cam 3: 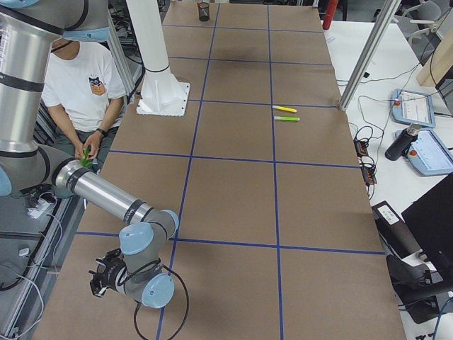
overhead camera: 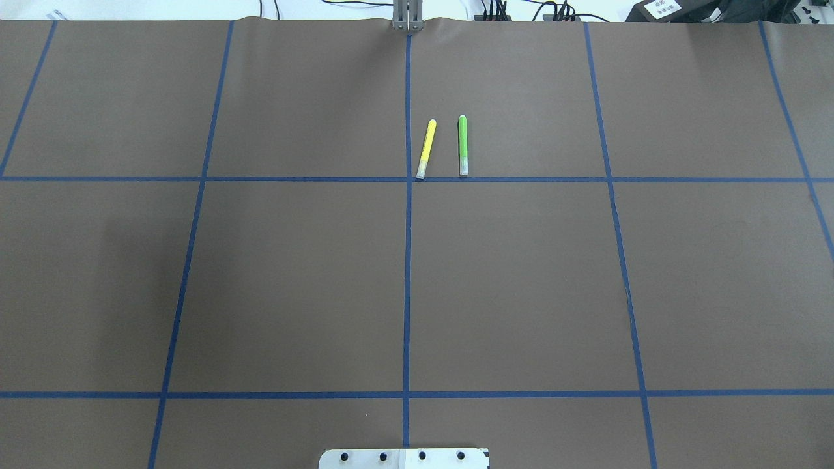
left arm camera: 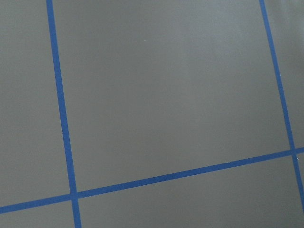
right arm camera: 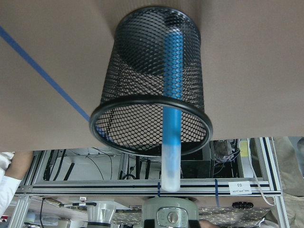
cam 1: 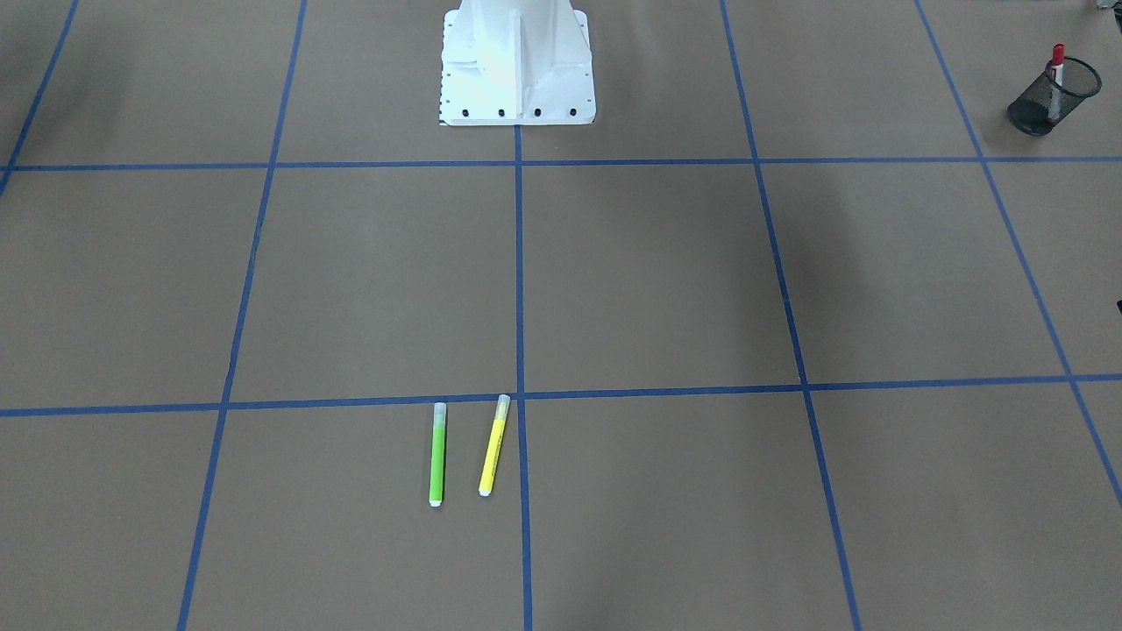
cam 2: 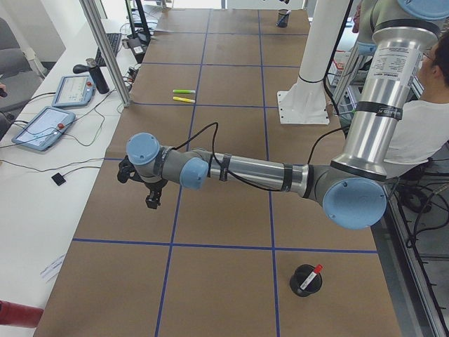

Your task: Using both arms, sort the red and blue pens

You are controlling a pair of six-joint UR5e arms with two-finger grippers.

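The red-capped marker [cam 1: 1057, 68] stands upright in a black mesh cup [cam 1: 1031, 112] near the end of the brown worktop [cam 1: 649, 280] on the robot's left side, with its red cap above the rim. The blue highlighter [right arm camera: 173, 66] stands in a second mesh cup [right arm camera: 137, 61], seen close up by the right wrist camera. Its blue barrel leans on the rim and its translucent cap sticks out past it.

A green highlighter [cam 1: 437, 454] and a yellow highlighter [cam 1: 493, 445] lie side by side, apart from each other, on the far side of the worktop from the white pedestal [cam 1: 517, 70]. Their caps lie at a line of the blue tape [cam 1: 519, 263] that marks the surface into squares, and the yellow one is slightly tilted.

The left arm [cam 2: 245, 172] stretches low across the worktop with the left tool [cam 2: 149, 200] pointing down over a bare square, well apart from the marker's cup. Its wrist camera shows only brown surface and tape lines. The right arm [cam 3: 106, 195] bends down at the robot's right end, with the right tool [cam 3: 102, 280] near the worktop's edge. Both tools show only in side views; the left one's fingers are spread wide and the right one's are partly open.

A person [cam 3: 78, 78] in a white T-shirt sits beside the worktop behind the pedestal
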